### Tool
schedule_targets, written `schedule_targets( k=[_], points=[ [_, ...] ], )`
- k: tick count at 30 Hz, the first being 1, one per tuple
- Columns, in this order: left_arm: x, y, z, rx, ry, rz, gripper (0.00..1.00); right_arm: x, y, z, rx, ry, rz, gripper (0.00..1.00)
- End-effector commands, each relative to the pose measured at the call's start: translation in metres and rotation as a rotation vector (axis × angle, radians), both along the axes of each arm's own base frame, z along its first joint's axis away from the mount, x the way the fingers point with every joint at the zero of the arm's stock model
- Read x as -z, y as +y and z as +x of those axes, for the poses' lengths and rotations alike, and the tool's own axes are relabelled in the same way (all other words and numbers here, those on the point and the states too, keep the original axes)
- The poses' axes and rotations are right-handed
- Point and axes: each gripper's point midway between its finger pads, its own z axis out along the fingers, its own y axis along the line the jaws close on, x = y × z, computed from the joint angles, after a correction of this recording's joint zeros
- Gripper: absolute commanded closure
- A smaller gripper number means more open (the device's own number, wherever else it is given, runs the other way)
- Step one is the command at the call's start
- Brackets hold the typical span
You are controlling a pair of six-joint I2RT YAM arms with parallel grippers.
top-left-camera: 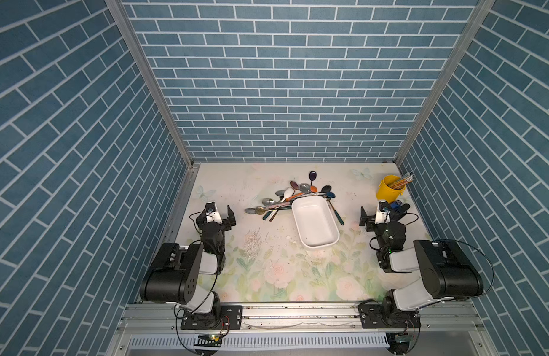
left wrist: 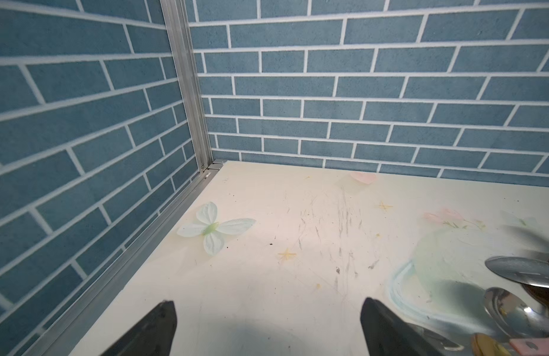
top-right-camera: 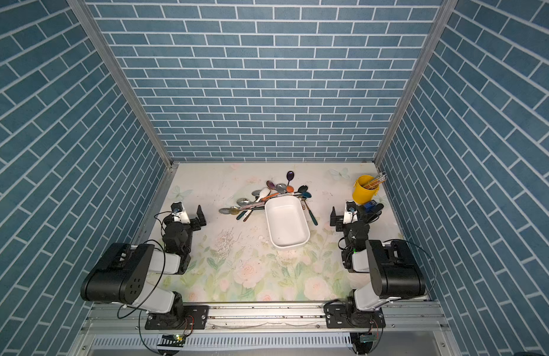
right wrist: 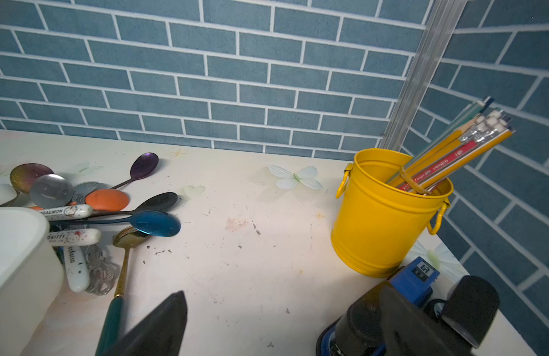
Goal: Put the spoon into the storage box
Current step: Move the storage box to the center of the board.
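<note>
Nothing looks started: the white, rounded, shallow plastic storage box (top-left-camera: 314, 222) sits empty near the middle of the flower-printed table (top-left-camera: 267, 271), and no spoon is in it or in any grip. The left arm (top-left-camera: 212, 234) and the right arm (top-left-camera: 388, 234) rest at either side of the table, each with its jaws spread wide and nothing between them.

The heap of spoons (top-left-camera: 293, 197), steel, orange, purple, blue and white-handled ones crossed over each other, lies against the far end of the storage box and spills out towards the left arm. In the left wrist view two steel spoon bowls (left wrist: 522, 272) lie just beside that arm's jaws, off to one side, not between them. On the other side a gold-bowled spoon with a dark green handle (right wrist: 120, 271) lies along the box's wall, its handle end just beside one of the right arm's jaws.

I'd say the step in hand is choosing and reaching for one spoon. The green-handled one looks the easier pick, most of its length being clear of the tangle. That calls for swinging the right arm inward, lowering the open jaws across the thin handle and closing without nudging the box. The yellow metal bucket of pencils (top-left-camera: 389, 191) stands beyond the right arm, clear of that path
</note>
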Motion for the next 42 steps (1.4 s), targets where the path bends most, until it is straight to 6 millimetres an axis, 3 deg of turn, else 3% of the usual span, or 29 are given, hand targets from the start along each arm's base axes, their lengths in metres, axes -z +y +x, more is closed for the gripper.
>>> schedule_targets(
  k=[1,22,25,31,36,39,42],
  points=[
    [-0.006,0.000,0.002,0.005,-0.022,0.002,0.00,-0.002,0.001,0.002,-0.008,-0.005,0.004,0.00],
    [-0.006,0.000,0.002,0.005,-0.023,0.002,0.00,-0.002,-0.003,0.003,0.013,-0.002,0.016,0.00],
    [-0.006,0.000,0.002,0.004,-0.023,0.002,0.00,-0.004,-0.005,0.008,0.025,0.020,0.014,0.14],
    [-0.006,0.000,0.002,0.006,-0.023,0.000,0.00,-0.015,0.020,0.040,-0.073,0.207,0.006,0.19],
    [-0.008,0.000,0.002,0.005,-0.030,-0.001,0.00,-0.029,0.051,0.049,-0.191,0.360,0.044,0.22],
    [-0.012,0.006,0.010,-0.037,0.015,-0.009,0.00,-0.018,0.073,0.050,-0.237,0.505,0.017,0.24],
    [-0.029,0.012,0.034,-0.083,0.134,-0.017,0.00,-0.005,0.095,0.046,-0.281,0.652,0.041,0.30]
  ],
)
